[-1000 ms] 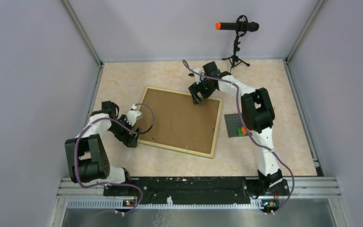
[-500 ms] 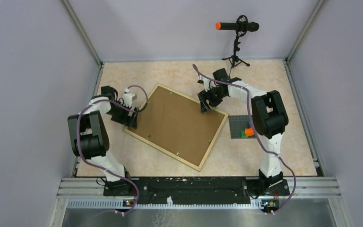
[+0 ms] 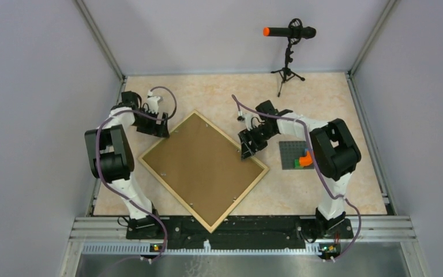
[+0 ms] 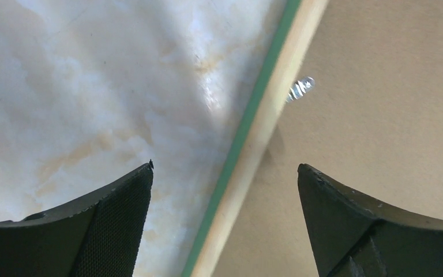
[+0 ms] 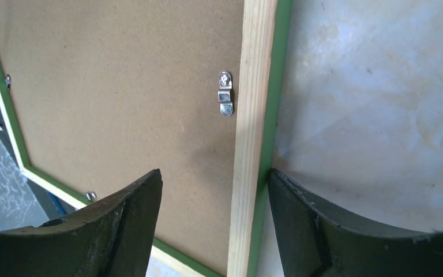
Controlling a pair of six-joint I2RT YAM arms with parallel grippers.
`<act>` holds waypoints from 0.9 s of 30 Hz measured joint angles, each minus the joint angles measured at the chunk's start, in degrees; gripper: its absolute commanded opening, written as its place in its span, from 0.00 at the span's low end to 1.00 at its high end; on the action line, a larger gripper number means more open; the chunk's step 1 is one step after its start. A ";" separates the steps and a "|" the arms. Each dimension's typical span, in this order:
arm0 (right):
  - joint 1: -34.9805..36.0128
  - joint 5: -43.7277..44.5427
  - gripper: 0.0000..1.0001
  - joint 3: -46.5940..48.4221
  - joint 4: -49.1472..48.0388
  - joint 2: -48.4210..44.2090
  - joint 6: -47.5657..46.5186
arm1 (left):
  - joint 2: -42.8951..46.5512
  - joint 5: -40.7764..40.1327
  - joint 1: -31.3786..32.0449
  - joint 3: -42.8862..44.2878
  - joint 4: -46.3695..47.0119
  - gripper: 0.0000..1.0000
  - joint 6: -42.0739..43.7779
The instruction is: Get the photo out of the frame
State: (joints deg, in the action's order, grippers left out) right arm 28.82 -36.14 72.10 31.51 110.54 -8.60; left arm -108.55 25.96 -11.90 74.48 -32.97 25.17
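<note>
Now that the frame (image 3: pixel 202 167) has swung into a diamond, matt brown fibreboard back up, the left hand (image 3: pixel 162 124) and right hand (image 3: pixel 247 149) stand spread astride its pale wood edges.

Overhead camera views the whole frame (image 3: pixel 202 167) from above. Each wrist camera faces one frame edge closely, between its fingers (image 4: pixel 109 225).
</note>
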 measured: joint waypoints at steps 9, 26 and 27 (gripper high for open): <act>-1.20 -0.33 0.67 -1.18 -0.07 -0.79 2.23 | 19.32 -2.34 -3.08 -3.26 -10.43 0.95 11.39; -1.38 -0.46 0.66 -1.16 1.03 -0.76 1.97 | 22.73 -12.24 -3.45 -25.53 -15.15 0.89 29.83; -1.57 -0.59 0.66 -1.18 1.20 -0.76 1.75 | 22.14 -12.50 -2.97 -25.53 -14.78 0.89 29.24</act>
State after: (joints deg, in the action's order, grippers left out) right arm 27.24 -36.73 70.91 32.71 109.78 -6.85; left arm -86.41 13.45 -14.87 48.95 -47.75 54.41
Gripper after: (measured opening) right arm 0.664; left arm 0.889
